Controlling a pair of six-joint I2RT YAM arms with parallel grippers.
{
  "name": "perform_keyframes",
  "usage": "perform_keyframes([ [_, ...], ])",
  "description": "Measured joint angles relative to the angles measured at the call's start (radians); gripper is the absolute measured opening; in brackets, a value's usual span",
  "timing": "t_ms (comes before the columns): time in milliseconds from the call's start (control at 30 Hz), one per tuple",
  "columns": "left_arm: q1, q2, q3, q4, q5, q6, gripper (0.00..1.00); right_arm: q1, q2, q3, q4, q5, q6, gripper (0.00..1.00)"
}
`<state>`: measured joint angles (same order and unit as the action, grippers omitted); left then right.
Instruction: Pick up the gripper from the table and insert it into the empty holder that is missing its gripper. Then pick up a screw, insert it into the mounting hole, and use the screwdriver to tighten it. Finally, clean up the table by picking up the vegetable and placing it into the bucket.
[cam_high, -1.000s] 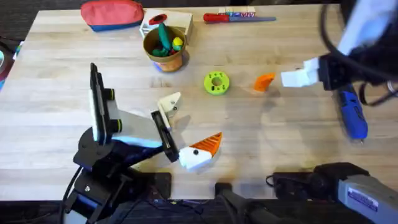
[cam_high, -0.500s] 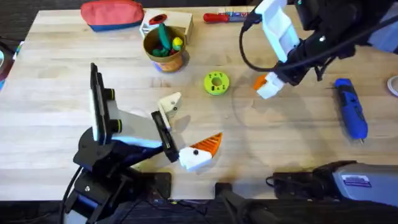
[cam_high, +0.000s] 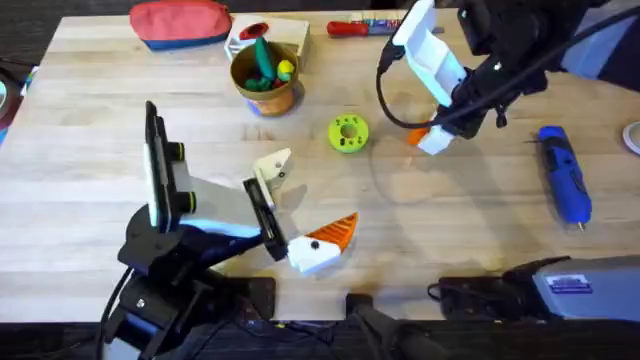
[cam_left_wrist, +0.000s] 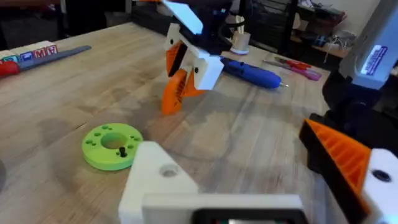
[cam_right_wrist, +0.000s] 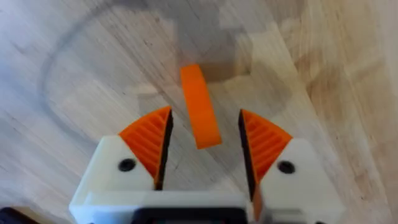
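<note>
1. Nearest, at the table's front edge in the overhead view, the left gripper (cam_high: 300, 235) rests low on the pale wooden table (cam_high: 450, 260); one white angular plastic finger block carries an orange ribbed pad, while the other, the holder (cam_left_wrist: 163, 183), is bare white with an open mounting hole. Its fingers stand wide apart, holding nothing.
2. Just beyond it lies the flat lime-green round disc (cam_high: 348, 133), pierced with small holes.
3. Right of the disc, the right gripper (cam_high: 432, 138) is lowered onto the table over the small orange ribbed wedge-shaped fingertip, the gripper (cam_right_wrist: 200, 106). In the right wrist view the wedge stands on the wood between the two orange pads (cam_right_wrist: 149, 140), with a gap visible on either side; the fingers are spread and not closed on it.
4. Farther right, the chunky bright-blue pen-shaped screwdriver (cam_high: 563, 175) lies flat, well apart from the wedge.
5. Toward the far edge, the small round brown-orange bucket (cam_high: 265, 95) stands upright with the dark-green toy vegetable (cam_high: 263, 60) and a yellow piece inside.
6. Farthest back lie a red pouch (cam_high: 180, 22) and a slim red-handled tool with a long flat blade.
</note>
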<state>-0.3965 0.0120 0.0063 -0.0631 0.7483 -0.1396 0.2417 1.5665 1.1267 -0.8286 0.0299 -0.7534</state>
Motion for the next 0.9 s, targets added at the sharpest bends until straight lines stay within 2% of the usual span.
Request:
perform_keyframes([
  [167, 0.000, 0.000, 0.000, 0.000, 0.000, 0.000, 0.988, 0.000, 0.000, 0.000, 0.001, 0.000, -0.007, 0.496],
  [233, 0.000, 0.000, 0.000, 0.000, 0.000, 0.000, 0.988, 0.000, 0.000, 0.000, 0.004, 0.000, -0.010, 0.374],
  [333, 0.000, 0.000, 0.000, 0.000, 0.000, 0.000, 0.987, 0.000, 0.000, 0.000, 0.016, 0.000, -0.010, 0.296],
  [400, 0.000, 0.000, 0.000, 0.000, 0.000, 0.000, 0.988, 0.000, 0.000, 0.000, 0.017, -0.002, -0.011, 0.192],
  [467, 0.000, 0.000, 0.000, 0.000, 0.000, 0.000, 0.988, 0.000, 0.000, 0.000, 0.019, -0.003, -0.011, 0.039],
  [500, 0.000, 0.000, 0.000, 0.000, 0.000, 0.000, 0.988, 0.000, 0.000, 0.001, 0.020, -0.004, -0.011, 0.012],
  [733, 0.000, 0.000, 0.000, 0.000, 0.000, 0.000, 0.988, 0.005, -0.028, 0.001, 0.011, -0.008, -0.011, 0.004],
  [900, 0.000, 0.000, 0.000, 0.000, 0.000, 0.000, 0.988, 0.011, -0.168, 0.001, -0.013, -0.009, 0.018, 0.004],
])
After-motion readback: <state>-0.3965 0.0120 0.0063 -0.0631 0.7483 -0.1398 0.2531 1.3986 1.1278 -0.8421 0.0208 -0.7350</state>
